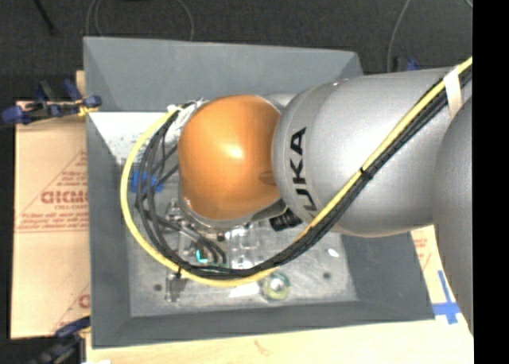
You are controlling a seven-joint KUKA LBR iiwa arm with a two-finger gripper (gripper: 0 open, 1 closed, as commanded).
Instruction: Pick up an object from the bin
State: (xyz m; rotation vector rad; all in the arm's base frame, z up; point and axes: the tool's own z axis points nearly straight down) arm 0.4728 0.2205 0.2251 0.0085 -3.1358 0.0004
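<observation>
- My arm (366,156) comes in from the right of the camera view. It is a thick, smooth tube of silver-grey casing with rounded joints and black lettering on the side.
- At its end sits my orange cover (227,156), a glossy dome with a soft highlight, hanging over the left half of the bin's middle.
- A yellow cable (127,187) sweeps in a wide loop round the left of the dome and passes under my wrist. It then climbs back along the silver casing beside a thin black line. A bundle of black cables (161,165) is tucked inside that loop.
- My gripper (213,249) pokes out below the dome as a cluster of bare metal blocks and dark fittings, low over the floor of the bin. I cannot tell whether it is set wide or narrow. My own wrist hides whatever lies straight under it.
- The bin (107,235) is dull grey sheet metal, with four sloping walls leading down to a flat, scuffed, speckled floor.
- The nearest loose thing is a small round piece (276,285), pale green and glassy-looking. It lies on the floor near the front wall, just below the yellow loop and a little to the right of my gripper.
- A small dark piece (172,284) is on the floor by the front left corner. It is too small for me to tell its kind.
- A tiny white scrap (332,253) lies further right, well apart from my gripper.
</observation>
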